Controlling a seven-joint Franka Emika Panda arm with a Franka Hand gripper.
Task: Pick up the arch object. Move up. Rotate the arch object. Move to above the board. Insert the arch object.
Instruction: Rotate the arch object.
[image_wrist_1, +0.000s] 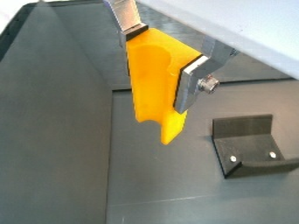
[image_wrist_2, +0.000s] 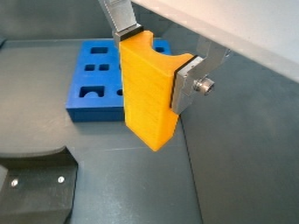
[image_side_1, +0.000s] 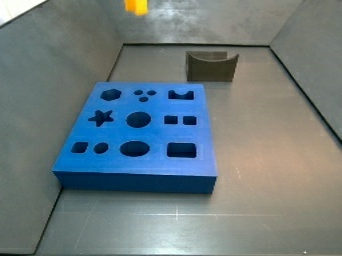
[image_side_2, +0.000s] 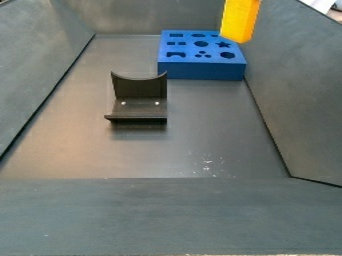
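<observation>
High above floor, gripper (image_wrist_2: 158, 54) clamped on arch object (image_wrist_2: 149, 96), silver fingers (image_wrist_2: 190, 83) pressing its opposite faces. Arch object hangs clear of board (image_wrist_2: 93, 77); board flat, probably near one back corner. Fixture (image_side_2: 135, 98) well apart from board.

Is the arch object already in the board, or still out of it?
Out. The gripper holds the arch object in the air, clear of the board, in both wrist views.
</observation>
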